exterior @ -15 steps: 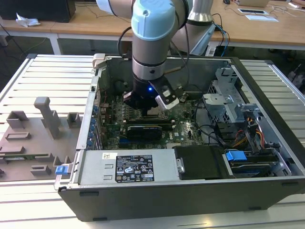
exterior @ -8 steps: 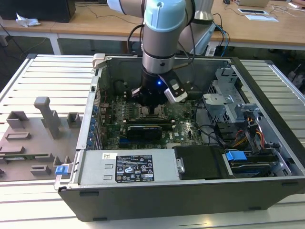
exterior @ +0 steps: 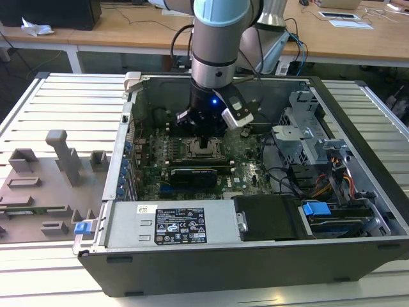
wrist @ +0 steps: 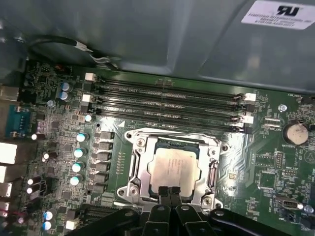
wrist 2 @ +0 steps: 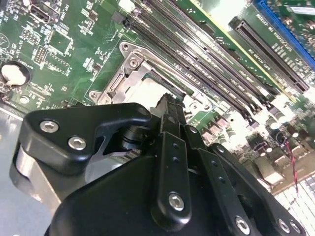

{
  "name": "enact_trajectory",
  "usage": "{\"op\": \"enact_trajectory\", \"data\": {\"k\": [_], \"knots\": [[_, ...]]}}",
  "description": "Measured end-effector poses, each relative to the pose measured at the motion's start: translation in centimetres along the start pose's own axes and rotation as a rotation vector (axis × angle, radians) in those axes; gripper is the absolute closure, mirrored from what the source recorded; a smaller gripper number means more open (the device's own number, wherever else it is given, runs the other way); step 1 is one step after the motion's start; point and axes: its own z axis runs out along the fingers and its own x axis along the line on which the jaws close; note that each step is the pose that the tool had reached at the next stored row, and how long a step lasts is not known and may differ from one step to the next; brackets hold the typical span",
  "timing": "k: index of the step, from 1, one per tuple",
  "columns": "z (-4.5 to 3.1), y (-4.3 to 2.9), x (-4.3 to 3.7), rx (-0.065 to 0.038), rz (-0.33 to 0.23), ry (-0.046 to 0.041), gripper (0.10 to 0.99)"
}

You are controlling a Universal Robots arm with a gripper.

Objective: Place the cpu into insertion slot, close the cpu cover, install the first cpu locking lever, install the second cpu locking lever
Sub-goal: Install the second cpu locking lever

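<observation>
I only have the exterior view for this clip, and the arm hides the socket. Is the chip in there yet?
Observer: Yes. In the first wrist view the chip sits flat, silver top up.
Operator: And the cover?
Observer: The cover frame appears to lie down around the chip, whose top shows through its window.
Operator: Where is the gripper?
Observer: The gripper is at the chip's edge, fingertips together.
</observation>
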Motion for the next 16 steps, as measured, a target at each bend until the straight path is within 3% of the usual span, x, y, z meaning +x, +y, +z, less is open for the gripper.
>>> {"op": "enact_trajectory", "data": {"k": [13, 16], "knots": [[-3.14, 0.31, 0.01, 0.017, 0.000, 0.0021, 0.980], [-4.59, 0.42, 0.02, 0.022, 0.000, 0.0028, 0.980]]}}
